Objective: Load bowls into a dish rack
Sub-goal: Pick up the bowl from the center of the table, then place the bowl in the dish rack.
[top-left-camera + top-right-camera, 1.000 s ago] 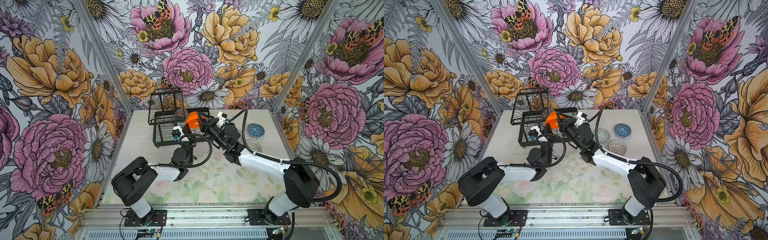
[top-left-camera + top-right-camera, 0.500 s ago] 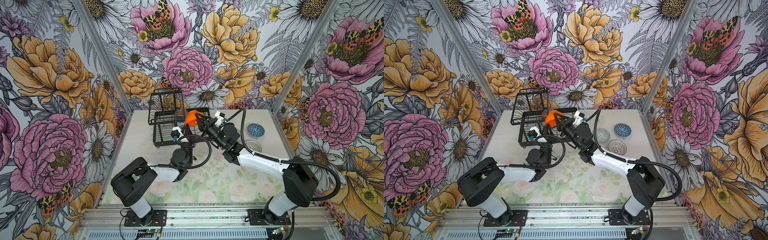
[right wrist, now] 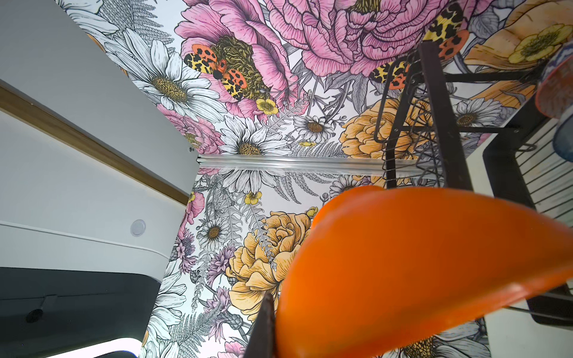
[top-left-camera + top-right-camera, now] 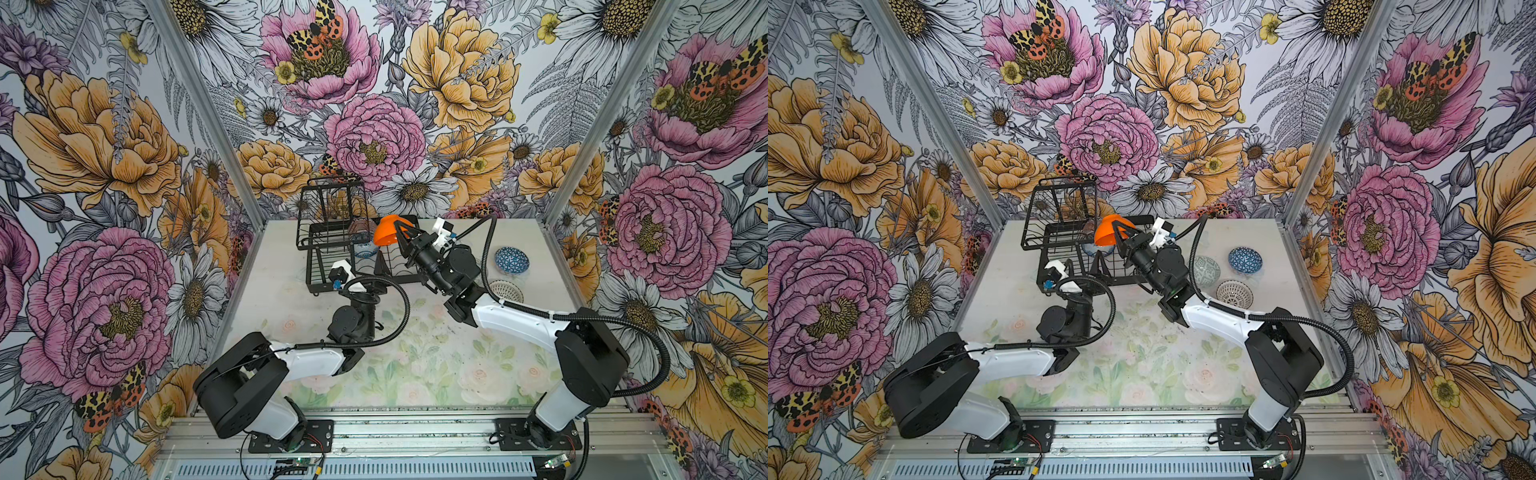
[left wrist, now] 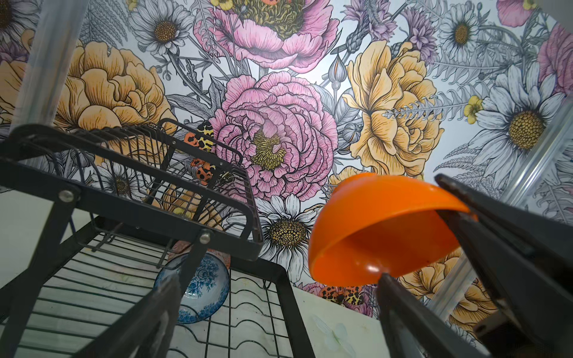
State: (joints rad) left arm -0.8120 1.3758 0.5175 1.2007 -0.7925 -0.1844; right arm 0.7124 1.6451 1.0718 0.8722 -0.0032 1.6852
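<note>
Two arms reach toward the back of the surface (image 4: 419, 357). The black wire dish rack (image 4: 316, 249) stands near the back left corner, with its raised basket tier at the left end and its low tray stretching rightward along the back edge. A blue-white floral bowl (image 5: 198, 288) stands on edge in the tray's slot wires, just right of the basket tier, and an orange-toned bowl is partly visible right behind it. The left hand (image 5: 280, 277) sits at the tray's front side, pointing up, its jaws spread wide and holding nothing. One finger (image 5: 403, 313) ends close under the rim of the plain orange bowl (image 4: 386, 235), and I cannot tell whether they touch. That bowl hangs in the air above the right part of the low tray, tilted with its mouth facing down and slightly rightward, clear of the wires. The right hand (image 4: 402, 232) is clamped tight on the bowl's right rim, one finger inside and one outside. Right of that arm, three bowls rest upright on the surface toward the right edge: a pale green-grey bowl (image 4: 1206, 268), a dark blue geometric bowl (image 4: 512, 261) nearer the back right corner, and a black-white lattice bowl (image 4: 505, 291) just in front of them.
</note>
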